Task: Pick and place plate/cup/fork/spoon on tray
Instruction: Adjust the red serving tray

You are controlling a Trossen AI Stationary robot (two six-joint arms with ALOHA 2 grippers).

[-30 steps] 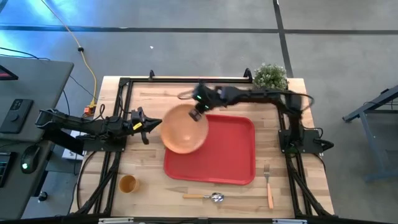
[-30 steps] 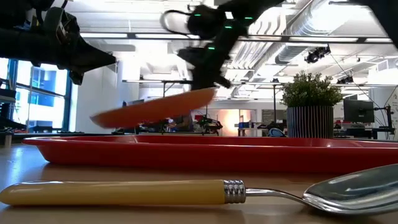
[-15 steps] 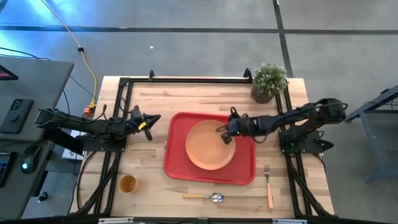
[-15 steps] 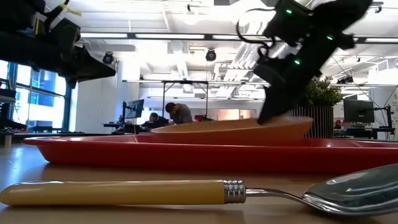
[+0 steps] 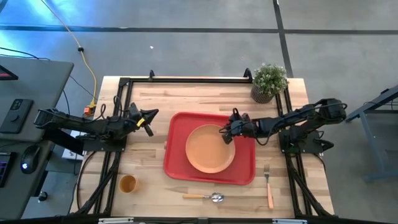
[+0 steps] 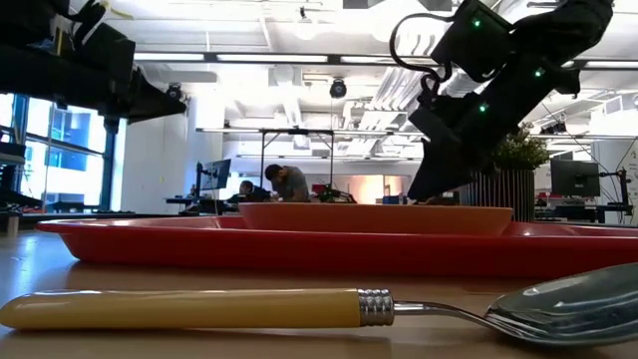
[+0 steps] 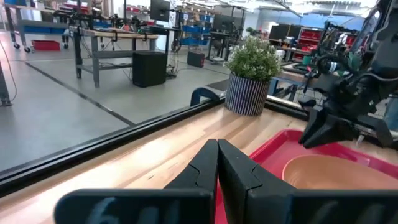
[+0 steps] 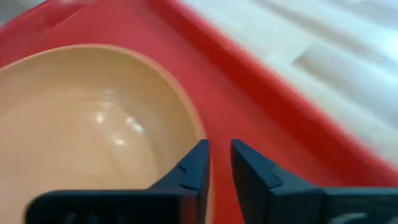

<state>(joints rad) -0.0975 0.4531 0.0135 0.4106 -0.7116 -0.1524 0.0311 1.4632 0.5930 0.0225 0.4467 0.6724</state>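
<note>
Plate (image 5: 210, 148): flat inside the tray, about at its centre; the low view shows it level on the tray floor.
Tray (image 5: 176, 163): red, on the middle of the worktop (image 5: 155, 186), long side running left to right.
Right gripper (image 5: 225, 129): low over the tray at the plate's upper-right rim. In the right wrist view the fingers (image 8: 194, 163) stand narrow, a slim gap between them, just above the plate's edge with nothing held. Whether a tip touches the rim cannot be told.
Left gripper (image 5: 149, 122): above bare worktop just left of the tray's upper-left corner, pointing toward the tray. Its fingers (image 7: 207, 163) are pressed together in the left wrist view, holding nothing.
Cup (image 5: 127, 183): on the worktop near the front left, well apart from the tray.
Spoon (image 5: 203, 197): on the worktop just in front of the tray's front rim, bowl to the right, handle to the left.
Fork (image 5: 268, 185): on the worktop right of the tray's front-right corner, tines pointing to the far side.
Potted plant (image 5: 268, 81): at the far right corner of the worktop.
</note>
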